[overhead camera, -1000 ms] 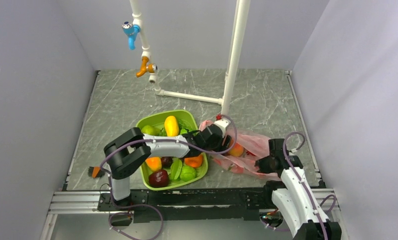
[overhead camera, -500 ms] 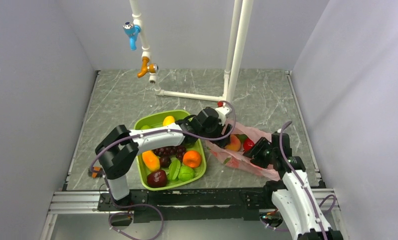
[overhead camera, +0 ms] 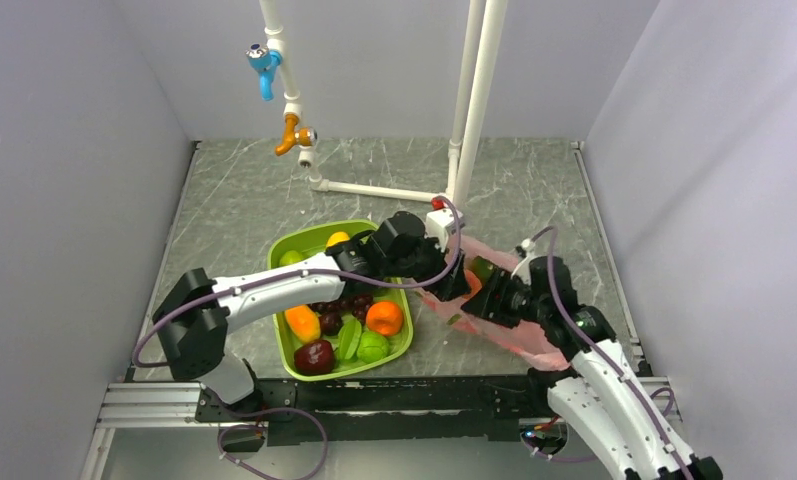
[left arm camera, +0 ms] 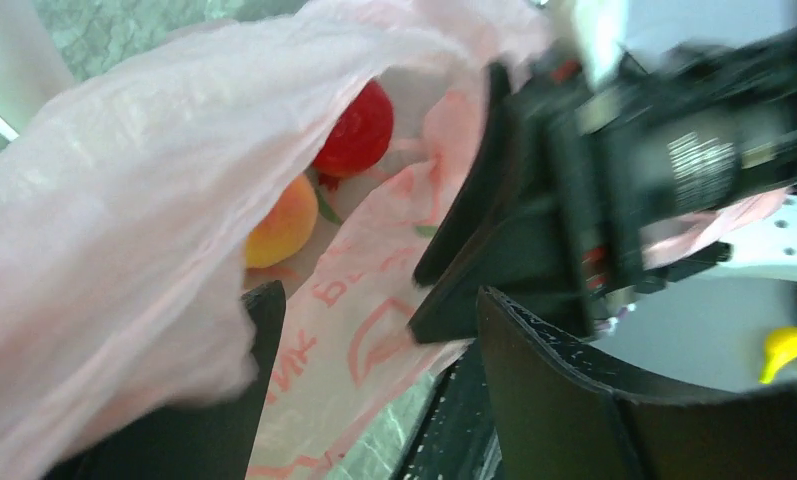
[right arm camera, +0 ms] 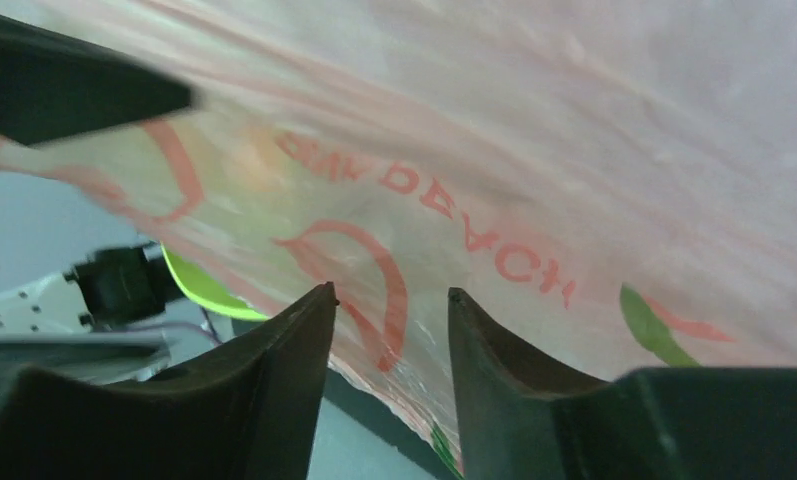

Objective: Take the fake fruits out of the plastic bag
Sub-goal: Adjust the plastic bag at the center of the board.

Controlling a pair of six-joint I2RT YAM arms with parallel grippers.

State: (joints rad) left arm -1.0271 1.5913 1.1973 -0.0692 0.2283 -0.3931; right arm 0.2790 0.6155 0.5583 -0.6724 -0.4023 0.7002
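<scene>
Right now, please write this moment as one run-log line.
left gripper: open, at plastic bag mouth | right gripper: half open, close to bag | red apple, peach: inside bag

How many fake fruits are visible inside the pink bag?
3: a glossy red round apple and a pink-orange peach beside it, deep inside the translucent pink plastic bag; a dark green round fruit showing in the top view. Others may be hidden.

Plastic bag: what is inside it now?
A red apple and a peach lie inside the plastic bag; the top view shows a green fruit too. Its folds cover the rest.
</scene>
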